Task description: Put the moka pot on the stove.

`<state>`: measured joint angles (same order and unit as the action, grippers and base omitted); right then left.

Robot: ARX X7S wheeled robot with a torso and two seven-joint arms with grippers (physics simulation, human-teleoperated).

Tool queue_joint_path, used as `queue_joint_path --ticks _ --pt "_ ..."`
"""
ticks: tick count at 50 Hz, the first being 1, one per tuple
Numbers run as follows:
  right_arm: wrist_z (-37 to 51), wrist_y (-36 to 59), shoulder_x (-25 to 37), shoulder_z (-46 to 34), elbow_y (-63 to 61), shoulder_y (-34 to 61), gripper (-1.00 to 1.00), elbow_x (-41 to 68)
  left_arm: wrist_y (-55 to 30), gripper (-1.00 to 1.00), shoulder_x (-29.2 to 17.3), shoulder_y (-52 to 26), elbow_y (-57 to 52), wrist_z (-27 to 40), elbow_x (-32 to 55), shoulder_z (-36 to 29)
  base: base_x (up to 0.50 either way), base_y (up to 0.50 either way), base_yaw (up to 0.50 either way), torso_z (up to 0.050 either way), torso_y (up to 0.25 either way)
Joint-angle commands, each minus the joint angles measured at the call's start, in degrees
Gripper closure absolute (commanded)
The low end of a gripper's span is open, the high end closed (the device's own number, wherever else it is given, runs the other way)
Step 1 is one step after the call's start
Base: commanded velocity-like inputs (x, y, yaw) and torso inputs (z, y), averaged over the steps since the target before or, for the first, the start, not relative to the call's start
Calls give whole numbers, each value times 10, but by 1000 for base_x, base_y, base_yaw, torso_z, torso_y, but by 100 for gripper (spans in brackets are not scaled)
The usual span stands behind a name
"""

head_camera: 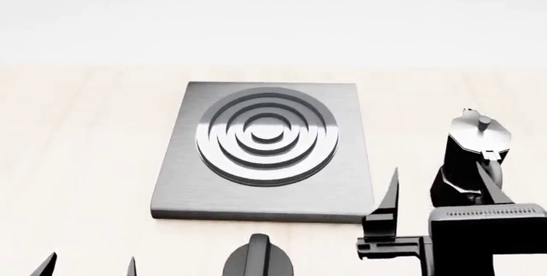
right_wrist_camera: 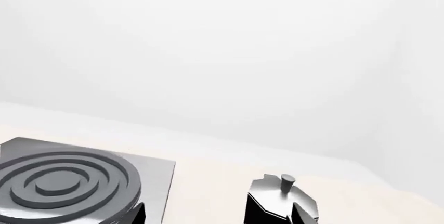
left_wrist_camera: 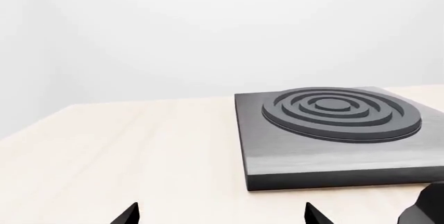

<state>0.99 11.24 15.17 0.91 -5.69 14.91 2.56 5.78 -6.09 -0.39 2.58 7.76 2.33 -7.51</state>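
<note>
At right of the head frame, one moka pot [head_camera: 473, 154] stands upright on the desk [head_camera: 77, 141], just beside one stove [head_camera: 265, 151] at centre. Right end effector [head_camera: 440, 189] spread open, empty, both fingers short of the pot. Left end effector [head_camera: 86, 266]: two tips apart, empty. One knob [head_camera: 256, 257] at bottom edge.

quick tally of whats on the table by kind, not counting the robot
moka pot: 1
stove: 1
knob, short and black, near the stove's front edge: 1
total: 3
</note>
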Motion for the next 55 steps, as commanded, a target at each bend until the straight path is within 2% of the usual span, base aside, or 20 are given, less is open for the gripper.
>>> queue_joint_path --ticks 1,6,11,34,42,43,55 --pt "-2 19 13 11 -3 11 -100 0 9 -100 -8 -3 5 -11 8 -10 0 0 0 0 0" --pt "-14 27 14 24 1 21 -100 27 7 -100 -11 -3 2 -8 11 -12 0 0 0 0 0" --pt "-48 23 16 36 58 56 -100 69 7 -100 -13 -2 2 -6 13 -15 0 0 0 0 0" --pt "-68 24 37 77 194 124 -100 114 6 -100 -21 -6 3 6 22 -24 0 0 0 0 0" --pt "-86 8 39 88 259 140 -100 129 5 -100 -24 -6 0 9 24 -28 0 0 0 0 0" --pt "-95 -7 47 106 325 150 -100 138 6 -100 -25 -3 -3 10 23 -28 0 0 0 0 0" --pt "-99 -17 47 101 346 155 -100 135 8 -100 -29 -4 -1 14 28 -33 0 0 0 0 0"
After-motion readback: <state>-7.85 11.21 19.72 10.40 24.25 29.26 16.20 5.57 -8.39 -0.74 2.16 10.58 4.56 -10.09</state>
